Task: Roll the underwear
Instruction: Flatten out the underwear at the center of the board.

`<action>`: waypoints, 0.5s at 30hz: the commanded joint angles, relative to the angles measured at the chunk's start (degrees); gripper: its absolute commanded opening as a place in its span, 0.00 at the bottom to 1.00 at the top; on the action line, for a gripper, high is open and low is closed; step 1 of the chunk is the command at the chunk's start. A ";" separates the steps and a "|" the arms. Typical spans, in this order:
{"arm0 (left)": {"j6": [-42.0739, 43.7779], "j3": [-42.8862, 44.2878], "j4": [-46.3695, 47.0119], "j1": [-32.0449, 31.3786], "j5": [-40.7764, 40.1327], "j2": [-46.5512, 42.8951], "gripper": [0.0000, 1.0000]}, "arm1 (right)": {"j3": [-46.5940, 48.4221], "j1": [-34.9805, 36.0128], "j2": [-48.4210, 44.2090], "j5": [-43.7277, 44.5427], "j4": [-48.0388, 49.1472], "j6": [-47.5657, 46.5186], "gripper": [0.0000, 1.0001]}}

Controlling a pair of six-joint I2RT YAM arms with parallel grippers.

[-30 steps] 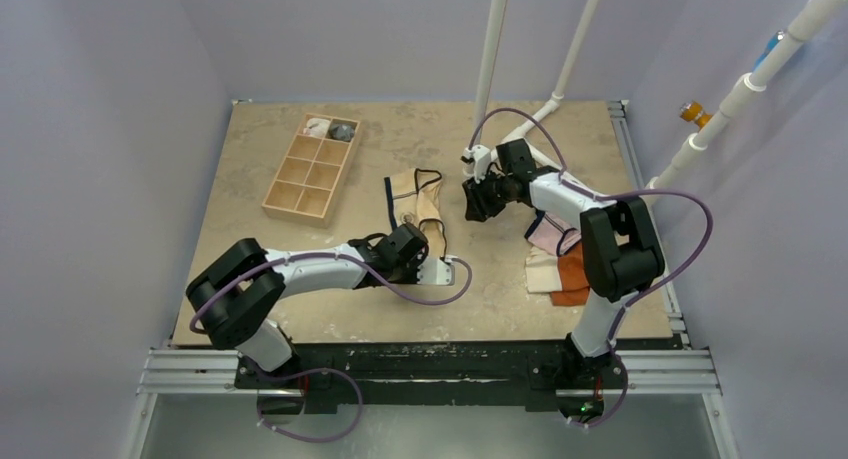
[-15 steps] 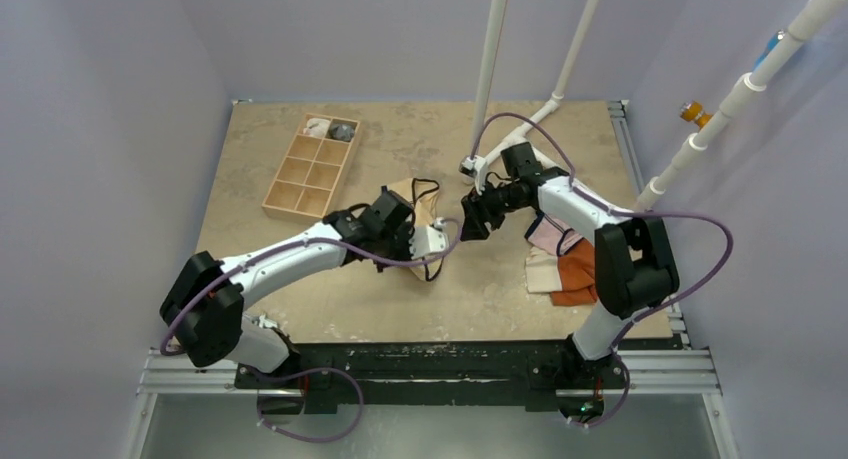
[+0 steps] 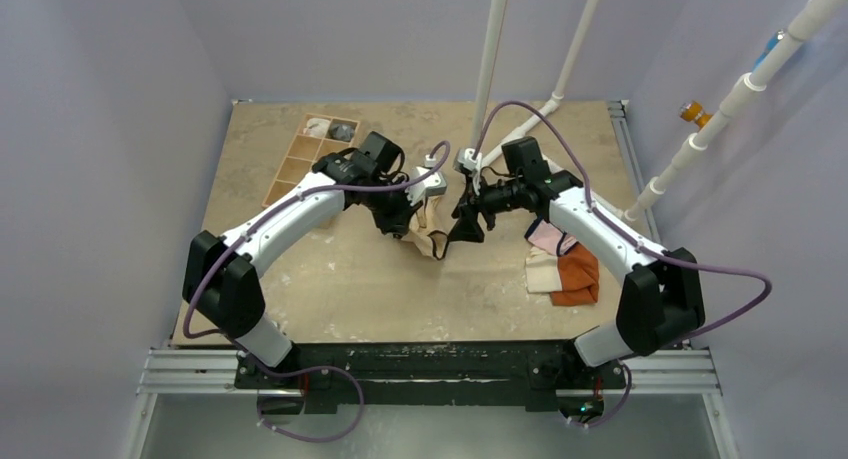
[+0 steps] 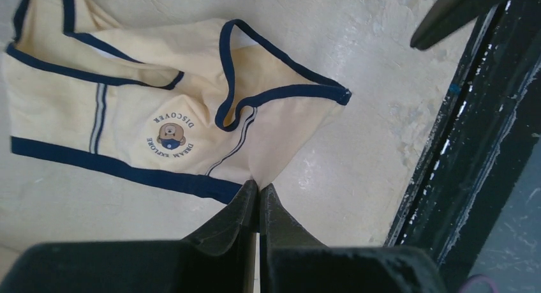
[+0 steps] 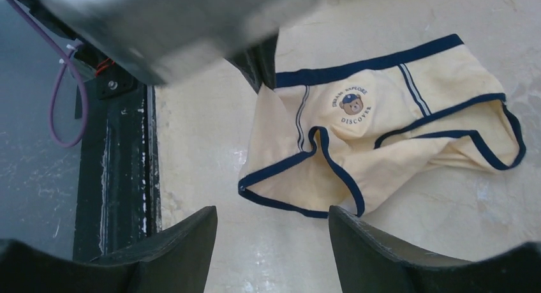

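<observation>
**Mia:** Where is the underwear (image 4: 147,108)?

**Ben:** It lies on the counter, about in the middle, a bit closer to the far edge. It is bunched up, and one leg hole flops over.

**Mia:** Who has it?

**Ben:** The left gripper (image 4: 257,189) is squeezed tight on one little corner of the dark band. The right gripper (image 5: 272,213) is partly open just above the cloth and holds nothing.

**Mia:** What could go wrong?

**Ben:** I think the corner could slip out, because the pinch is so small. The cloth is not flat, so a roll may come out lumpy. The two grippers are very close, so they might bump. A purple cable (image 3: 445,149) loops right by them and could snag.

**Mia:** What can't you see well?

**Ben:** Near the right edge, the right arm hides part of the pink briefs (image 3: 545,239), which lie beside the folded cloths (image 3: 565,279). In the middle, seen from above, the grippers cover most of the underwear. In the far left corner, the left arm crosses the wooden tray (image 3: 297,154). The things in its far boxes are too small to tell.
</observation>
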 commanded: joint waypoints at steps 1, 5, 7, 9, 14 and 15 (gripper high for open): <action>-1.88 3.69 -4.60 0.89 6.04 1.58 0.00 | 1.46 2.62 1.65 -1.07 3.12 -0.07 0.66; -3.17 4.93 -5.68 1.67 8.32 2.58 0.00 | -0.89 6.00 1.91 0.16 6.55 1.14 0.69; -3.79 5.34 -6.06 2.25 9.55 2.93 0.00 | -2.88 7.14 1.16 1.84 9.21 2.13 0.69; -4.42 5.77 -6.23 3.03 11.57 3.25 0.00 | -4.25 7.48 0.54 2.99 11.24 3.14 0.69; -5.90 6.78 -7.05 5.23 16.27 3.91 0.00 | -6.67 8.04 -0.64 4.45 16.01 5.93 0.69; -5.98 6.74 -7.01 5.45 16.73 3.94 0.00 | -6.71 8.27 -0.43 4.74 16.21 5.85 0.69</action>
